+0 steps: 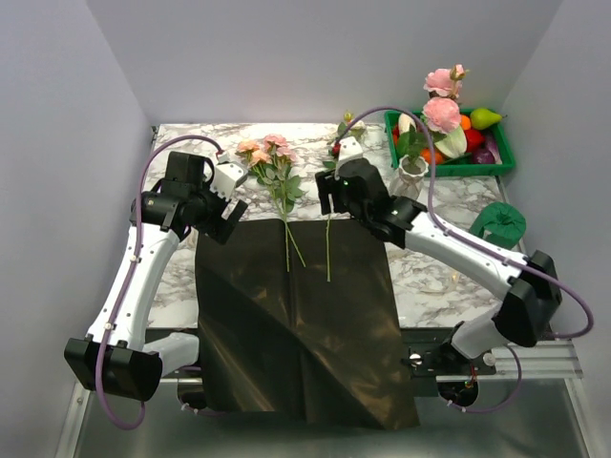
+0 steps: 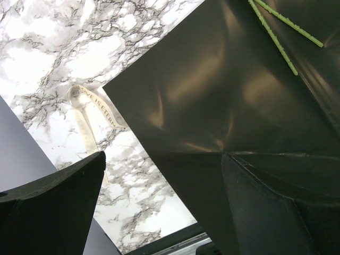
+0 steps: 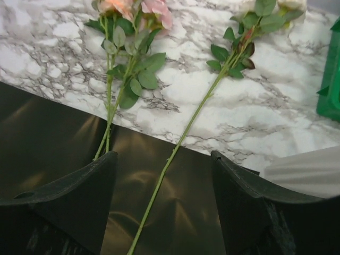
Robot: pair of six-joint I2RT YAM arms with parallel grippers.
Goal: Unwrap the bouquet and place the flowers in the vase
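Observation:
The black paper wrapper (image 1: pixel 296 315) lies spread flat on the marble table, its near edge hanging over the front. A bunch of pink and peach flowers (image 1: pixel 270 155) rests at its far edge with stems on the paper. A single stem (image 1: pixel 328 239) lies beside them. My right gripper (image 1: pixel 327 202) hovers open over that stem (image 3: pixel 175 146), which runs between the fingers without touching them (image 3: pixel 163 156). The white vase (image 1: pixel 412 176) stands right of it and holds two pink blooms (image 1: pixel 441 105). My left gripper (image 1: pixel 223 219) is open above the wrapper's far left corner (image 2: pixel 223 95), holding nothing (image 2: pixel 163 159).
A cream ribbon (image 2: pixel 87 114) lies loose on the marble beside the wrapper's corner. A green crate (image 1: pixel 496 157) of plastic vegetables sits at the back right. A dark green crinkled object (image 1: pixel 498 224) lies right of the vase. The vase's white side (image 3: pixel 305 170) is close to my right finger.

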